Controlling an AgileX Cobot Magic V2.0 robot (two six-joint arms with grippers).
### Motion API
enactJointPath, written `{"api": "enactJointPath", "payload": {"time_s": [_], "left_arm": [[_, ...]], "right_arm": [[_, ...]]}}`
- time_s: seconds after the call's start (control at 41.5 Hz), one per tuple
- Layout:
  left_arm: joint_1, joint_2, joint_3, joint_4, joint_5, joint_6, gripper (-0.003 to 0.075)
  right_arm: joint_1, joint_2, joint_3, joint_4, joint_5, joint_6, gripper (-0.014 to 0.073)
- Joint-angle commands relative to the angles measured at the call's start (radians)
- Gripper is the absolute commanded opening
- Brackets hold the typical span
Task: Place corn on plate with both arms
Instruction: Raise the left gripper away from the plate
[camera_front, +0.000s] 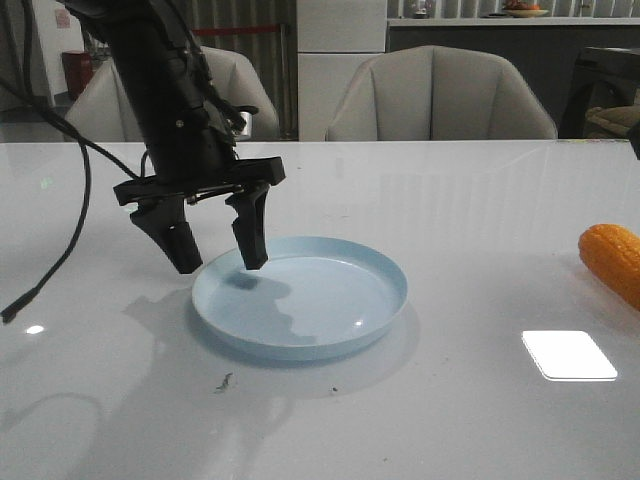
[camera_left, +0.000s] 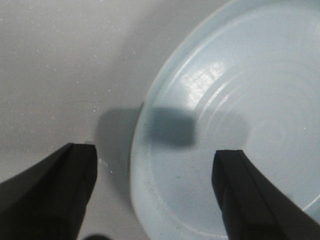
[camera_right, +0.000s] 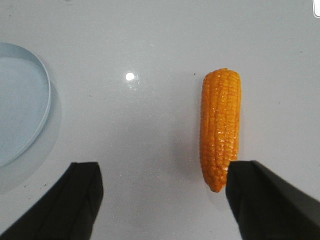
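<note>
At the centre of the front view, on the glossy white tabletop: one round, shallow, pale blue plate with a low raised rim, lying flat, nothing on it.

At the right edge of the same view, on the table and well apart from the plate: one orange-yellow corn cob with rows of bumpy kernels, glossy, partly cut off by the frame. In the right wrist view the corn lies flat on the tabletop, right of centre, its narrow end toward the lower edge of the frame; a section of the plate's rim shows at the far left.

Upper left of the front view: the black left arm, angled down, ending in the left gripper. Fingers spread wide, grasping nothing. One finger hangs over the plate's left rim, the other just outside it above the table; neither touches anything. The left wrist view shows the two dark fingers at the lower corners, the plate's rim between them.

Lower part of the right wrist view: the right gripper, fingers released and apart, holding nothing. The right-hand finger overlaps the corn's narrow end in the picture, but is well above it, not touching.

Background, top of front view: two pale upholstered chairs.
</note>
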Motion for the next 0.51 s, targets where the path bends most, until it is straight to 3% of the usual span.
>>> {"api": "enactJointPath", "payload": {"time_s": [0.0,0.169,0.361,0.482], "left_arm": [[-0.005,-0.075,-0.049,-0.012,0.043,0.011,0.0546],[0.006,-0.084,-0.151,0.01,0.043,0.011,0.0546],[0.006,-0.086,-0.316,0.297,0.029,-0.029,0.0546],[0.046,-0.128,-0.358,0.318,-0.007,-0.076,0.0546]], "right_arm": [[-0.004,-0.014,-0.034,0.012,-0.054,0.003,0.0613],[-0.004,-0.014,-0.034,0.012,-0.024,0.003,0.0613],[-0.004,-0.014,-0.035,0.012,-0.025,0.003,0.0613],[-0.004,-0.014,-0.035,0.012,-0.023,0.003,0.0613]]}}
